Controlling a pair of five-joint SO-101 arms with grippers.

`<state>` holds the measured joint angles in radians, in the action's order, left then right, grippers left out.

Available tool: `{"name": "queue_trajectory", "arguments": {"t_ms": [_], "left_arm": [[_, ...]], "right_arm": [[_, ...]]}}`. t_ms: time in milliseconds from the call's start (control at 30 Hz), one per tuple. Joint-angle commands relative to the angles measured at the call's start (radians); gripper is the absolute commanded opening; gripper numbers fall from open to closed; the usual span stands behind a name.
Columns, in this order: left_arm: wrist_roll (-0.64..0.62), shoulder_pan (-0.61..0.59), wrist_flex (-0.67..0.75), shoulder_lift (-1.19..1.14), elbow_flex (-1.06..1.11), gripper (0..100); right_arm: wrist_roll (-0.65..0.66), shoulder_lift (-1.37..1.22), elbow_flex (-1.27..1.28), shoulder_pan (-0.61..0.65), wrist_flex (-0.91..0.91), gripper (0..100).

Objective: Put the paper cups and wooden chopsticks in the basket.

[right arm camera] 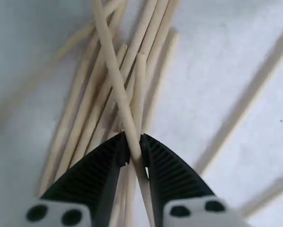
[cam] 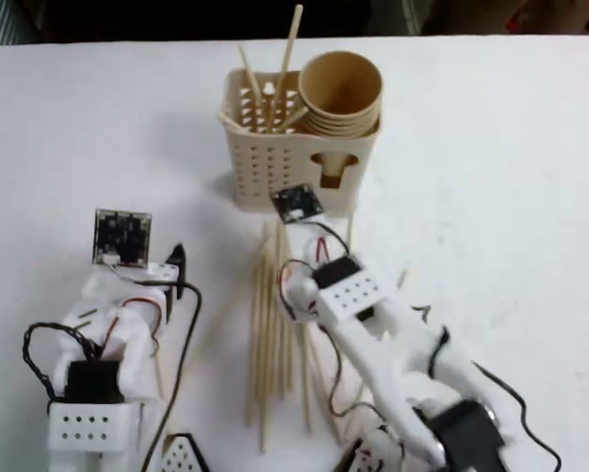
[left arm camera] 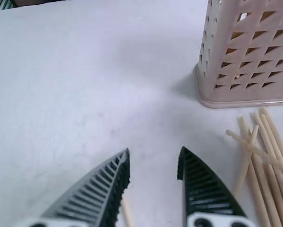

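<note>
A cream perforated basket (cam: 274,162) stands at the back middle of the table, seen close in the left wrist view (left arm camera: 245,52). Stacked paper cups (cam: 341,93) and a few wooden chopsticks (cam: 286,59) stand inside it. A pile of chopsticks (cam: 269,334) lies on the table in front of the basket. My right gripper (right arm camera: 132,142) is down in this pile, shut on one chopstick (right arm camera: 114,80) that crosses over the others. My left gripper (left arm camera: 154,158) is open above bare table, left of the pile (left arm camera: 264,156).
The right arm (cam: 348,290) reaches over the pile from the front right. The left arm (cam: 107,344) sits at the front left with loose cables beside it. One stray chopstick (left arm camera: 127,213) lies under the left gripper. White table surface (cam: 491,197) spreads around the basket.
</note>
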<state>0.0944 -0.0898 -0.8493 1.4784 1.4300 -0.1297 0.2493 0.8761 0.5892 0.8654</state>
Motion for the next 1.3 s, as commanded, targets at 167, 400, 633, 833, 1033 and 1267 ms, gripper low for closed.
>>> {"name": "queue_trajectory", "arguments": {"t_ms": [167,400,633,833,1033,1267], "left_arm": [[0.008,-0.008,0.025,0.012,-0.005,18],[0.008,-0.008,0.025,0.012,-0.005,18],[0.008,-0.008,0.025,0.012,-0.005,18],[0.008,-0.008,0.026,0.012,-0.005,18],[0.008,-0.008,0.026,0.012,-0.005,18],[0.008,-0.008,0.026,0.012,-0.005,18]], "right_arm": [[0.009,-0.145,-0.072,0.007,-0.028,2.6],[0.009,-0.165,-0.080,0.007,-0.027,7.1],[0.066,-0.160,-0.083,0.005,-0.004,1.8],[0.081,-0.004,-0.153,-0.038,0.151,1.7],[0.086,0.325,-0.172,-0.099,0.222,1.7],[0.086,0.680,-0.167,-0.114,0.226,1.7]]}}
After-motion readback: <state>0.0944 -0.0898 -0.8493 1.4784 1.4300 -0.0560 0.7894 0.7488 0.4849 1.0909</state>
